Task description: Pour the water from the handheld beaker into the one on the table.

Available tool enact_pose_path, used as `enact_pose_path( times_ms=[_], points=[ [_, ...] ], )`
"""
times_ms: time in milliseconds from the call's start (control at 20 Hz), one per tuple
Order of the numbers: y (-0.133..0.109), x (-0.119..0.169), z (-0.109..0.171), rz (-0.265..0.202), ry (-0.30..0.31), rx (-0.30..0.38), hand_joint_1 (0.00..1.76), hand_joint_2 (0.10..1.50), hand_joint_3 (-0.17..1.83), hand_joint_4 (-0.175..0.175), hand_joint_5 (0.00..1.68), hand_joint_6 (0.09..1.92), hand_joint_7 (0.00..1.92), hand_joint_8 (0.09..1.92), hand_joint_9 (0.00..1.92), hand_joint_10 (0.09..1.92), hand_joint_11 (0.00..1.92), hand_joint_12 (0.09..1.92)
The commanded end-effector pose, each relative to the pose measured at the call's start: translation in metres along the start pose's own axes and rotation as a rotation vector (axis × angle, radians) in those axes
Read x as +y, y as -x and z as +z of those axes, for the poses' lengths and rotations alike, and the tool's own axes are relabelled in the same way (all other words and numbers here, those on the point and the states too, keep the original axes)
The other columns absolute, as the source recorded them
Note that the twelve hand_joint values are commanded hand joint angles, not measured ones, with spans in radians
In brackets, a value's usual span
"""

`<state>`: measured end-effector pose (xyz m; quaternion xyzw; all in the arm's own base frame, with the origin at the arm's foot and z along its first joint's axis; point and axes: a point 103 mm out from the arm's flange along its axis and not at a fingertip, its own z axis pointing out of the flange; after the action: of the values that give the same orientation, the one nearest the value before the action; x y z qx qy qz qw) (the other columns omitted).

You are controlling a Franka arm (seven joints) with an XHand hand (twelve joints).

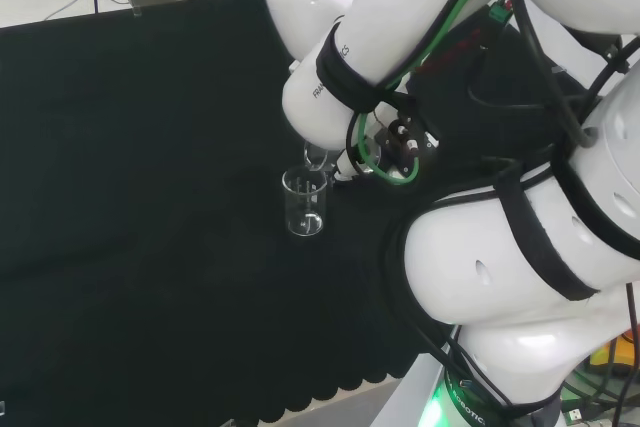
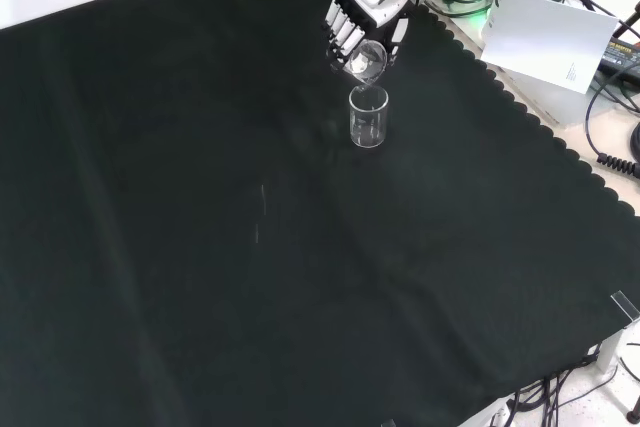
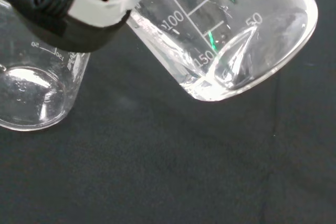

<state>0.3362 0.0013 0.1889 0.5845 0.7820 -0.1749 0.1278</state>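
handheld beaker [image 2: 368,62]: clear, printed graduations, pour lip; judged light, rigid, slick-walled, breakable; best held round mid-wall, as now; hand [image 2: 352,22] fingers curled round it; tilted steeply, mouth down toward table beaker [image 2: 368,117] just below (front view); table beaker: clear, upright on black cloth [image 2: 200,247], marked scale; little water seen in either; contact between rims cannot be told

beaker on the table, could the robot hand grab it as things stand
Probably not yet: the robot hand is curled round the tilted beaker it holds just above the beaker on the table. The cloth around that one looks free, so nothing else blocks it.
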Motion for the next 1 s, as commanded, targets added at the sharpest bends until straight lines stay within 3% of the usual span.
enact_pose_path(
  times_ms=[50, 1000],
  points=[
    [-0.0029, 0.0034, -0.0021, -0.001, -0.021, -0.050, 1.14, 1.14, -0.17, -0.034, 1.10, 0.89, 1.42, 1.13, 1.50, 0.87, 1.33, 0.68],
    [-0.0074, 0.0071, -0.0111, -0.008, -0.054, -0.200, 1.13, 1.14, -0.17, -0.038, 1.10, 0.90, 1.41, 1.14, 1.50, 0.88, 1.34, 0.68]
  ],
)
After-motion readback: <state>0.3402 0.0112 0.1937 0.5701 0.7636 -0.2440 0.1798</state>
